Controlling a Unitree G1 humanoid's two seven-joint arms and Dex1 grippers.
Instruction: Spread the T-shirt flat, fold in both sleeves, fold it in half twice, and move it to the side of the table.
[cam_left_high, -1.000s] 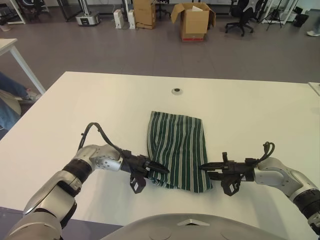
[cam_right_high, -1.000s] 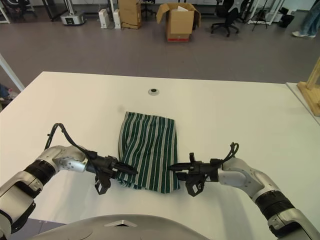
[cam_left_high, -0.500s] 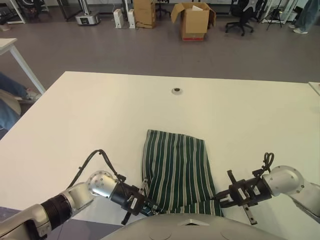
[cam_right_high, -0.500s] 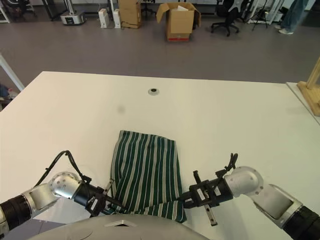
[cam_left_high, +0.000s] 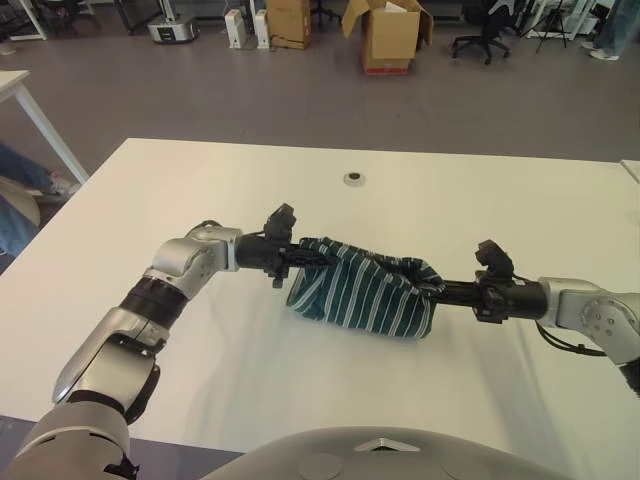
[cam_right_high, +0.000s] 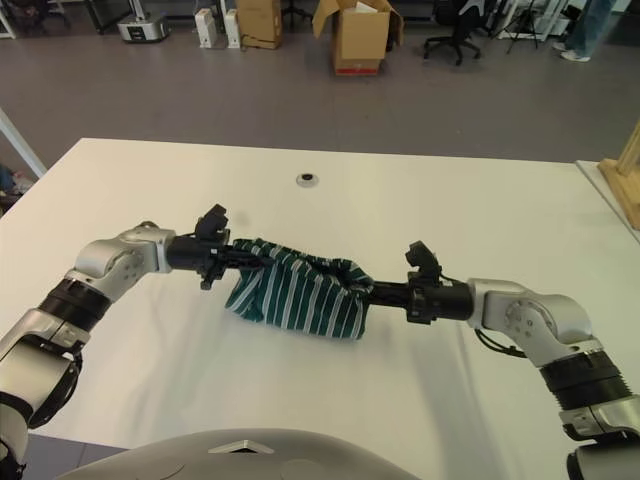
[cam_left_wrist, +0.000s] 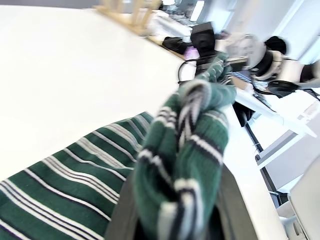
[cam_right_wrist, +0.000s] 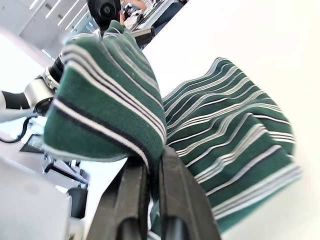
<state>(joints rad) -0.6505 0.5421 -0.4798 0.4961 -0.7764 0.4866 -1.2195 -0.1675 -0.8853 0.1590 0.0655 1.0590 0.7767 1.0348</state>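
- Surface (cam_left_high: 520, 210): wide white top. Bare room all round the cloth, most toward the upper frame and right. The edges are well away, so a slide to either side looks free.
- T-shirt (cam_left_high: 362, 293): green striped, mid-frame, bunched into a short fold. Its upper edge is lifted and slung between the grippers, its lower part rests on the surface. Likely light, soft and floppy, and the layers may slip apart. Best held at the two end corners and kept taut.
- Left gripper (cam_left_high: 296, 258): clenched on the shirt's left corner, centre-left.
- Right gripper (cam_left_high: 438, 290): clenched on the right corner, centre-right.
- Grommet (cam_left_high: 353, 179): upper centre, well apart from the cloth.
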